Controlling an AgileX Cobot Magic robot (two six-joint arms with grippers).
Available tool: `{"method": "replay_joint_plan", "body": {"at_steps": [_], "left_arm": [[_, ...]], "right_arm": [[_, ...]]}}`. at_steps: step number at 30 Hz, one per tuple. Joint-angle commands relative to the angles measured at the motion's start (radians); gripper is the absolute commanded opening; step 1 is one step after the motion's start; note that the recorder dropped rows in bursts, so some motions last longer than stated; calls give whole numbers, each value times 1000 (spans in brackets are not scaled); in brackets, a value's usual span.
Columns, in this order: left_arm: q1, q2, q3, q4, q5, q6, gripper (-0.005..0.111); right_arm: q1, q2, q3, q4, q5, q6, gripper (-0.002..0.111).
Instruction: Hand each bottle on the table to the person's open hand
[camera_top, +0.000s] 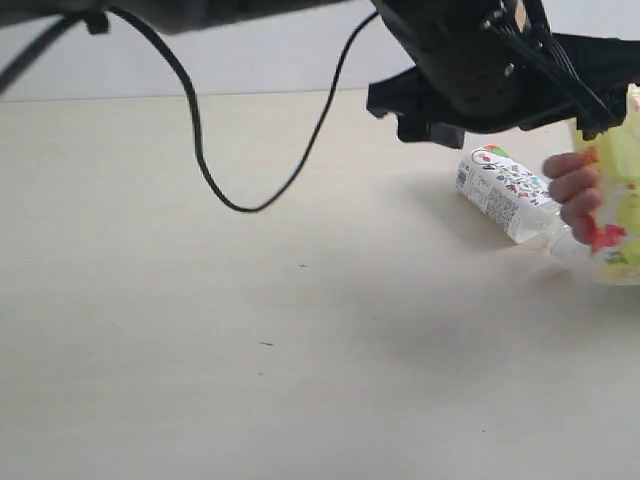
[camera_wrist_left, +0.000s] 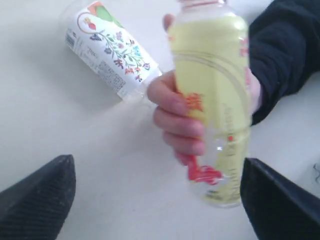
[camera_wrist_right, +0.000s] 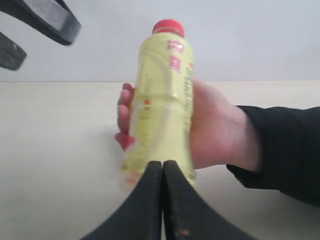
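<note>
A yellow bottle (camera_wrist_left: 215, 100) with a red cap (camera_wrist_right: 168, 27) stands upright in the person's hand (camera_wrist_left: 175, 115), whose fingers wrap around it; the sleeve is dark. My left gripper (camera_wrist_left: 157, 200) is open, its two black fingers wide apart on either side of the bottle's base and touching nothing. Behind the hand, a clear bottle (camera_top: 505, 190) with a flowered white label lies on its side on the table (camera_top: 250, 300); its cap end is hidden by the hand. My right gripper (camera_wrist_right: 163, 165) is shut and empty, just in front of the yellow bottle (camera_wrist_right: 162, 100).
A black cable (camera_top: 200, 150) loops down over the table's back part. The black arm body (camera_top: 480, 60) hangs over the lying bottle. The dark sleeve (camera_wrist_right: 285, 150) comes in from the right side.
</note>
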Motion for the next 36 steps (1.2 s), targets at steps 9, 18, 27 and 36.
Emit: {"method": "replay_joint_plan", "body": {"at_steps": [9,18,27,36], "left_arm": [[4,-128,-3,223,401,310,8],[9,-173,123,345,363,382,0],[254,-353,586,103,-123,494,0],[401,-546,1128,4,-863,488,0]], "right_arm": [[-1,-6,5,-1,-9,0,0],[-1,-6,5,-1,-9,0,0],[-1,-6,5,-1,-9,0,0],[-1,-6,5,-1,-9,0,0]]}}
